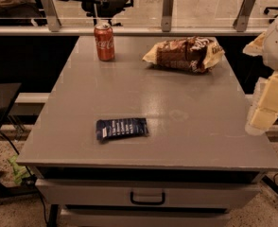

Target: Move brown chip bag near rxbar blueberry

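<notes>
Pale blocky tool (264, 110): right edge, grip state cannot tell | crinkled dark-brown chip bag (185, 54): up-left of tool, long axis left-right

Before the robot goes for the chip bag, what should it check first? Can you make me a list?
1. Chip bag in plain sight, lying at the far right of the table: ok.
2. Blue bar in sight, flat near the front edge: ok.
3. Bare tabletop between bag and bar for the trip: ok.
4. Soda can upright at the far left, apart from the bag: ok.
5. Gripper at the bag: not ok, it hangs beside the table's right edge.
</notes>
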`<state>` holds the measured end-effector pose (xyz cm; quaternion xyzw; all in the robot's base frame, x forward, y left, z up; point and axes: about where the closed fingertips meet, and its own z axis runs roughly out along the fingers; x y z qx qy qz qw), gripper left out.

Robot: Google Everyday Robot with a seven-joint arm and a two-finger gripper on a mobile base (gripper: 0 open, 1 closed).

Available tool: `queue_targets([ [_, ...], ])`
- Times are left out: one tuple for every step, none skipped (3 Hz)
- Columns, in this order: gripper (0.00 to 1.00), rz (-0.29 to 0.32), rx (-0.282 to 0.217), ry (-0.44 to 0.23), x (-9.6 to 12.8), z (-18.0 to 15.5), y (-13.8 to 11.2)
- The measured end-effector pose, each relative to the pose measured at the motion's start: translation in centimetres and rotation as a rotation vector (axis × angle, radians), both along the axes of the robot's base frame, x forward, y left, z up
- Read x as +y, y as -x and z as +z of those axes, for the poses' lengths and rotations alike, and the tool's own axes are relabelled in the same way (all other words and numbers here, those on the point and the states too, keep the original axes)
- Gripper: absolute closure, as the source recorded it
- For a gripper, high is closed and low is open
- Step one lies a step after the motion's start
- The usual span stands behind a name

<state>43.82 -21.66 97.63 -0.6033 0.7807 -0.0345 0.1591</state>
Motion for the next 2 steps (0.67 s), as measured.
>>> queue_targets([
  [0.0,-0.006,-0.002,-0.004,-0.1,0.1,-0.3],
  [0.0,-0.025,-0.008,-0.018,-0.3,0.3,-1.3],
])
